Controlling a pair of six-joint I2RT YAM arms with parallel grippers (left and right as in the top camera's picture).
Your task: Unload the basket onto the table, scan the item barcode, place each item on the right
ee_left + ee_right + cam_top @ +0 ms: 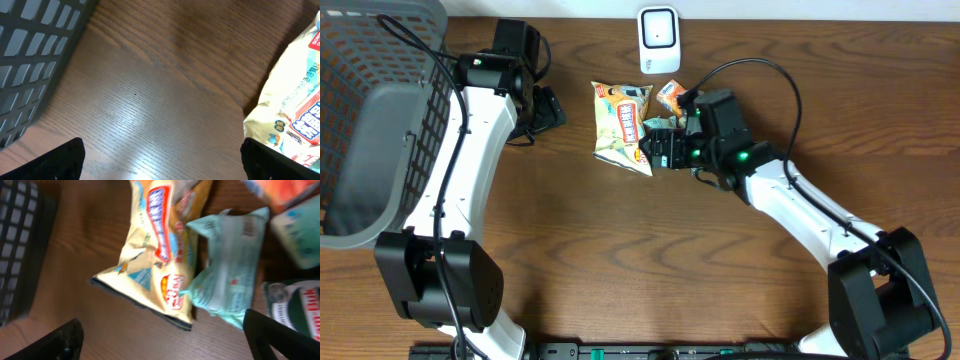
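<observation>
A yellow snack bag (622, 125) lies flat on the table below the white scanner (658, 40). My right gripper (663, 150) hangs open just right of the bag's lower corner. In the right wrist view its fingers (65, 341) stand wide apart over bare wood, with the yellow bag (155, 255) and a mint-green packet (227, 270) just ahead and nothing held. My left gripper (546, 108) is open to the left of the bag. From the left wrist, the bag's edge (295, 100) shows at the right. I can make out a barcode on the mint-green packet.
A grey mesh basket (370, 120) fills the table's left end, and its wall (35, 50) is close to the left gripper. An orange packet (669, 95) lies by the scanner. A pale blue packet (300, 235) and a dark green packet (295, 310) sit right of the mint one.
</observation>
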